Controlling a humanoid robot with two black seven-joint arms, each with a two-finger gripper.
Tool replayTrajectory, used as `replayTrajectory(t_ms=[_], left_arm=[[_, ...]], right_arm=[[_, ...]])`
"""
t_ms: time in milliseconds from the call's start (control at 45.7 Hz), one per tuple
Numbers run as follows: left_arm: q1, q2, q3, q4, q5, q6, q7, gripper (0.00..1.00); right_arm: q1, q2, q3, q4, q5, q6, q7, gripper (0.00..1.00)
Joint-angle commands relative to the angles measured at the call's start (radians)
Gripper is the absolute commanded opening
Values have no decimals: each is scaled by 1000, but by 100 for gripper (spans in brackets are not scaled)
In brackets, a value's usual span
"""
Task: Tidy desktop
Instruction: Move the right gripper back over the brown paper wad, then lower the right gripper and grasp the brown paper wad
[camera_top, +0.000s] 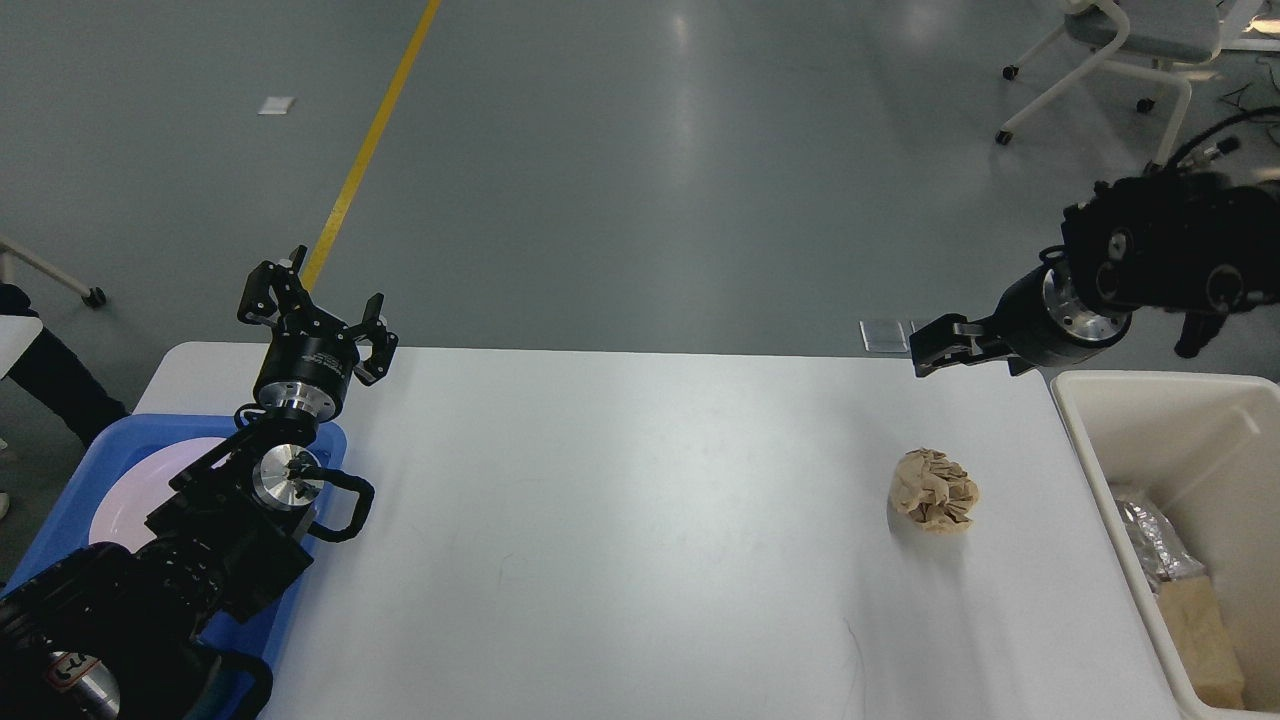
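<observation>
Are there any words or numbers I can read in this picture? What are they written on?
None can be read.
The left arm's lower casing carries a small white and red mark, too blurred to read.
The right gripper, crumpled paper ball, blue tray, cream bin and desktop show no writing.

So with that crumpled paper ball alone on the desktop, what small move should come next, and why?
Probably lower the right gripper toward the crumpled paper ball: it hangs just beyond and above the ball, the only loose item on the desktop, with the cream bin beside it.
</observation>
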Motion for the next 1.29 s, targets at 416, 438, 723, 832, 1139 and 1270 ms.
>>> replayTrajectory(t_ms=[416,438,723,832,1139,1270], left_arm=[[0,0,0,0,0,0,0,96],[0,0,0,0,0,0,0,96],[0,0,0,0,0,0,0,96],[0,0,-1,0,0,0,0,96],[0,0,0,0,0,0,0,96],[0,0,0,0,0,0,0,96]], right_arm=[[-456,39,71,-271,5,-196,-5,100],[-473,44,80,-285,5,-206,-5,100],[-657,61,195,-415,5,-302,-6,100],[-715,104,195,-501,7,-302,-8,100],[-783,144,198,-555,5,-376,-6,98],[-783,144,200,-550,5,-394,-8,55]])
